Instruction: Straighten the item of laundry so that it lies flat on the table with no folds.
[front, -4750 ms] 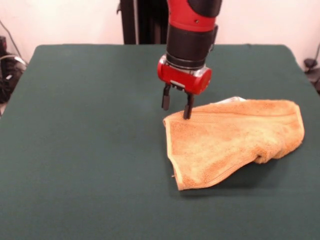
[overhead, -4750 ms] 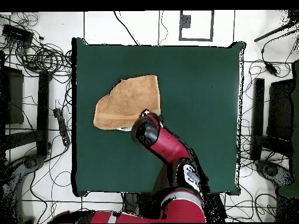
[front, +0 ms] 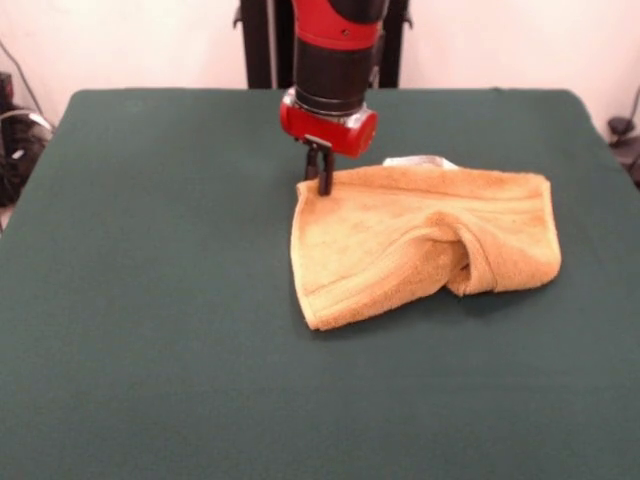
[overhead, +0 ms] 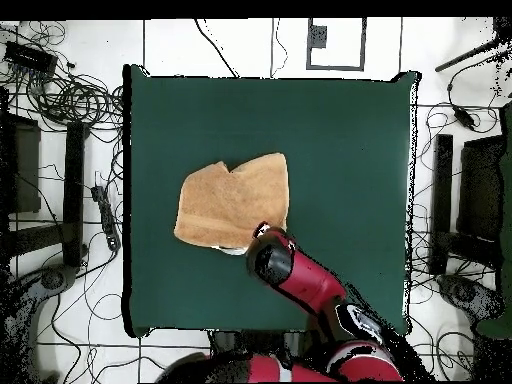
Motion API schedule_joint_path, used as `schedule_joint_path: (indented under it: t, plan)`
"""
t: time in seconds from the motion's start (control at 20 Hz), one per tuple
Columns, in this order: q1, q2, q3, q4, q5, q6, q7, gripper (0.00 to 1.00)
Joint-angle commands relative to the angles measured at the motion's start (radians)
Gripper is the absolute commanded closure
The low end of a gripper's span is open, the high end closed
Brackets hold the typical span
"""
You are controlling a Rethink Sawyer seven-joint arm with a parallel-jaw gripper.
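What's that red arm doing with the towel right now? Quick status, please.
Claw shut on the corner of the golden-orange terry-cloth towel. Towel bunched, a fold humped at its middle, not flat. Dark green felt table around it, nothing in the way.

Gripper fingertips pressed at towel corner in front view; fingers close together, gap not visible. In overhead view, arm covers gripper and towel's edge nearest robot base. Towel's folded-under layers hidden beneath top layer. White patch at towel's far edge too small to identify. Arm's upper part cut off by top edge in front view.
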Motion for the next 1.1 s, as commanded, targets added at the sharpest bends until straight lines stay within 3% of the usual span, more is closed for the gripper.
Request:
schedule_joint_path:
  t: [0.05, 0.3, 1.1]
  plan:
    - [-0.018, 0.005, 0.049, 0.090, -0.031, 0.003, 0.195, 1.00]
    - [-0.067, -0.008, 0.043, 0.108, -0.080, -0.011, 0.174, 1.00]
    - [-0.103, 0.011, 0.030, 0.067, -0.144, -0.008, 0.162, 1.00]
